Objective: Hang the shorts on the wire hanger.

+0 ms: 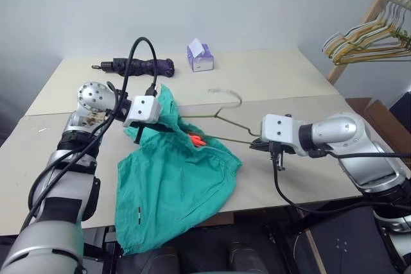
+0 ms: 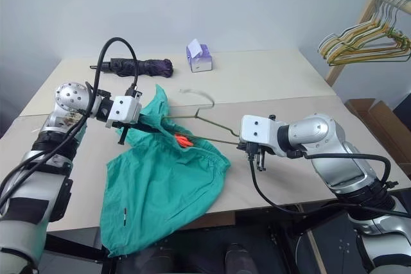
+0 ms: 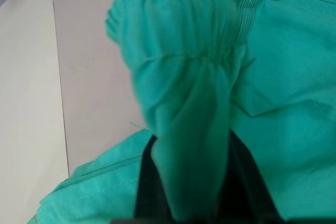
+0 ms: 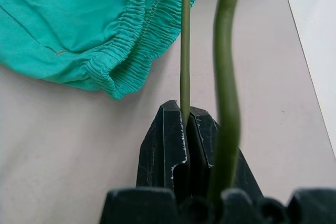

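Pinching shorts [image 3: 199,129] in left tool [image 3: 191,182]

1 shorts [image 1: 173,178], several wire hangers [image 1: 221,120], 1 umbrella [image 1: 138,65], 1 tissue box [image 1: 200,57].

Even, soft indoor light; faint shadows lie under the crumpled teal-green fabric shorts [image 1: 170,187]. Wrist views blur close up.
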